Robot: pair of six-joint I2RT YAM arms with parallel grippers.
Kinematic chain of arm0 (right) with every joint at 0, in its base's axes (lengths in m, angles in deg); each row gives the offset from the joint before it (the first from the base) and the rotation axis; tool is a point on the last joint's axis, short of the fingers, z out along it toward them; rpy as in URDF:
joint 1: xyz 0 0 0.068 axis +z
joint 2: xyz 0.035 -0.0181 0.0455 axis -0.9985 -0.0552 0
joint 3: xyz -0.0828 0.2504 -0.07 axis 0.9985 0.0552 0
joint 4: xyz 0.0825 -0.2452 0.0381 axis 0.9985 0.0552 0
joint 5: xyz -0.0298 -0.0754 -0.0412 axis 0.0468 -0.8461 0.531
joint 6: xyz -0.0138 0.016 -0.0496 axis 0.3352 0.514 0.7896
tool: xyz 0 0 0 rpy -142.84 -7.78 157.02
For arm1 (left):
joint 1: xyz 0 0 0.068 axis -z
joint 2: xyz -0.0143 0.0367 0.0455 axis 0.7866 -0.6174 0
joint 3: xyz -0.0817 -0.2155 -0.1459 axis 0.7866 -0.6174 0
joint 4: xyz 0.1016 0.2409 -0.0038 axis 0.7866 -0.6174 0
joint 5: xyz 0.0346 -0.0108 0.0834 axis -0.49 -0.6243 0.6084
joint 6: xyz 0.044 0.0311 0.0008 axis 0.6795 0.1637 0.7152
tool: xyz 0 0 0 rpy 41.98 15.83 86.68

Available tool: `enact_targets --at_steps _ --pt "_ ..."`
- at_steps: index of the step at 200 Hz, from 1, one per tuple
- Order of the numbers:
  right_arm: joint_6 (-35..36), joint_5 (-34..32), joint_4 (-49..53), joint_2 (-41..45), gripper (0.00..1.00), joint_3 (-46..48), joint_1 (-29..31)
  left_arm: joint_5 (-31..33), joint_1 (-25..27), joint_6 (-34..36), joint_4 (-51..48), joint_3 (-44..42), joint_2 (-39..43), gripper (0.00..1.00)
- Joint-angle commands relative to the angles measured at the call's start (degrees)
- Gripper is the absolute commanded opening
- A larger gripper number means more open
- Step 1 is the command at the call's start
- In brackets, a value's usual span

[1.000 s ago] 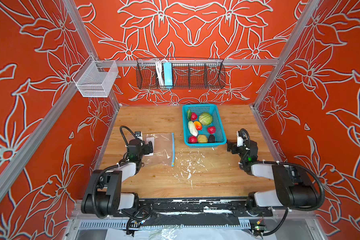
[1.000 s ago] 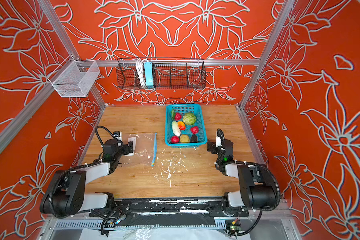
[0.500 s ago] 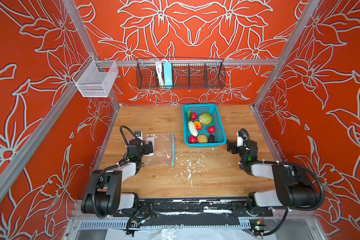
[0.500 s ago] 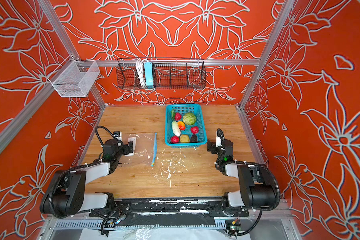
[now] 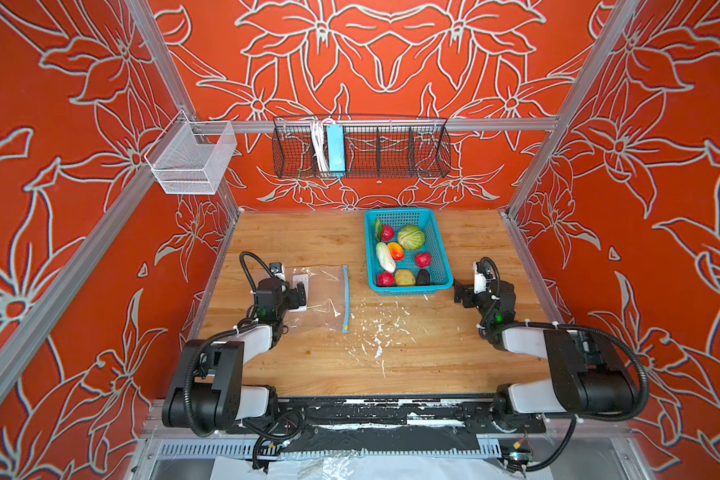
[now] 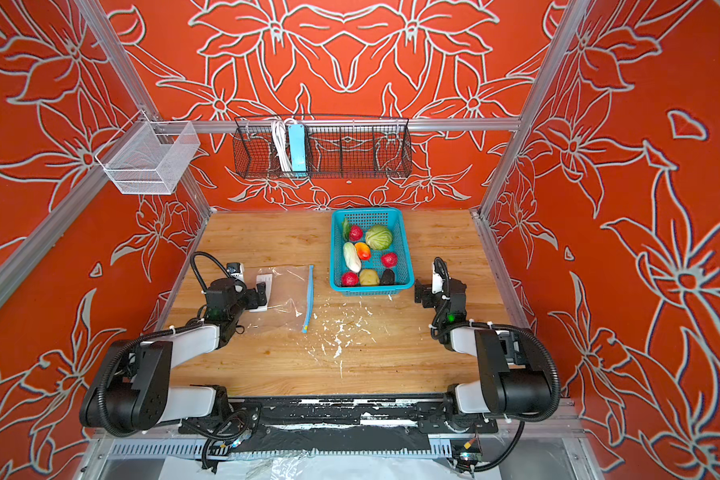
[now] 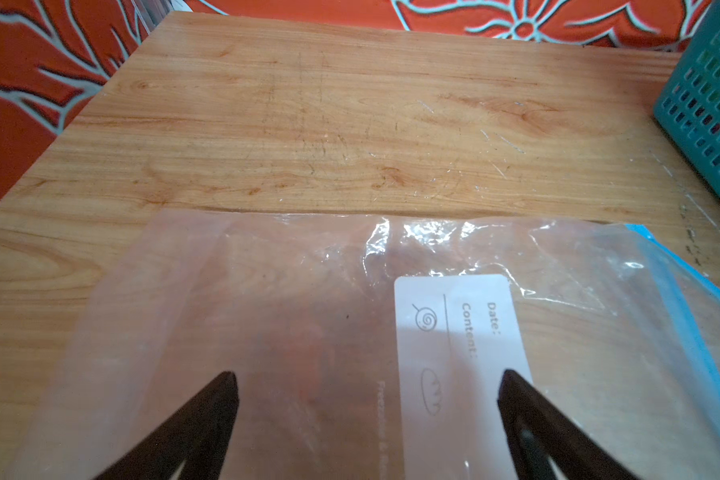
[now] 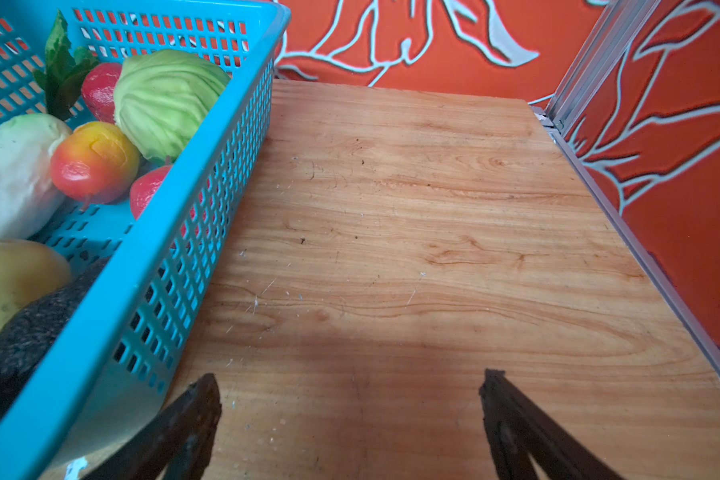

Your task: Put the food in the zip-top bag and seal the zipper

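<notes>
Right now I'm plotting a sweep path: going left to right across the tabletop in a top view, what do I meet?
In order: left pincer → zipper → teal basket → right pincer. The zip-top bag lies under the left pincer, so it is left out.

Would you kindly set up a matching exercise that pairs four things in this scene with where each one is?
Things
1. green cabbage
2. black piece
3. zip-top bag
4. left tool

Places
A. over the bag, open
B. near right corner of the teal basket
C. flat on the table, left of the basket
D. far half of the basket

Pairs: 1-D, 2-B, 3-C, 4-A
</notes>
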Motion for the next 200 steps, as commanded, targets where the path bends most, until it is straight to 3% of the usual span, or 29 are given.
enact_targets --at_steps 1,39,48,58,134,145,155,169,200 --pt "-0.64 -0.33 0.45 -0.19 0.98 -0.98 -0.36 -0.69 -0.35 -0.08 0.26 0.93 -0.28 0.97" --pt "-0.7 -0.4 0.41 -0.11 0.98 -0.92 -0.44 -0.7 -0.33 -0.08 0.26 0.98 -0.35 0.97" --pt "-2.54 -5.54 0.49 -0.18 0.98 -0.95 -0.42 -0.68 -0.33 -0.08 0.22 0.98 -0.27 0.97" --pt "-3.16 -6.9 -0.2 0.23 0.98 -0.31 -0.38 -0.69 -0.33 -0.08 0.23 1.04 -0.29 0.97" --pt "-3.0 -7.3 -0.66 0.39 0.98 -0.13 -0.19 -0.48 -0.33 -0.25 0.44 0.72 -0.17 0.97" --pt "-3.38 -8.02 -0.4 1.61 0.98 -0.1 -0.22 1.03 -0.35 -0.92 0.23 0.84 0.1 0.97" --pt "-3.57 -8.65 6.69 4.65 0.98 -2.2 -0.18 4.03 -0.33 -2.45 -0.7 1.1 1.19 0.97" --pt "-4.11 -9.42 14.73 7.75 0.98 -5.43 -0.24 8.71 -0.37 -5.08 -7.46 3.62 4.1 0.97" --pt "-5.75 -12.32 20.31 12.58 0.98 -8.22 -0.09 18.54 -0.33 -10.66 -19.14 8.49 8.31 0.97"
